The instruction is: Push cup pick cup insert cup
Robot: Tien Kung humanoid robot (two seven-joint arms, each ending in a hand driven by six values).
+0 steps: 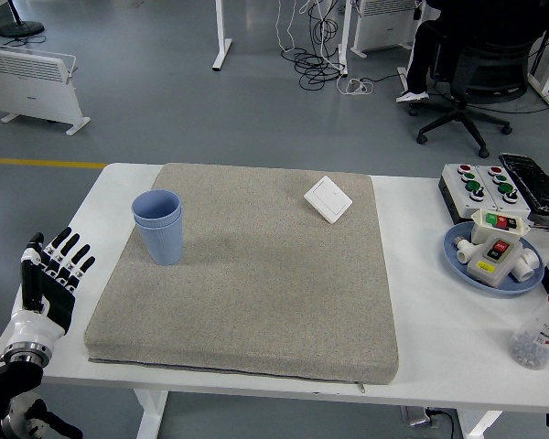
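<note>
Down at the near left corner of the head view, your left hand [48, 274] sits over the white table [421, 302]. Its fingers [62, 247] are spread out straight and point up and away from you. It holds nothing. You cannot see your right hand at all.

Look ahead of the left hand and off to its right. The blue cups [158, 225] stand there on the gray mat [256, 283], well apart from the hand. One cup already sits inside the other, and the stack stands upright near the mat's left edge. A small white switch plate [328, 198] lies much farther off to the right, near the mat's far edge.

Way over on the far right are a blue plate [457, 256] with button parts on it, a button box [480, 187] and a little bottle [542, 331].

It looks like the last step, putting a cup in a cup, is done. You probably just need to rest the hand by the edge, clear of the stack.
</note>
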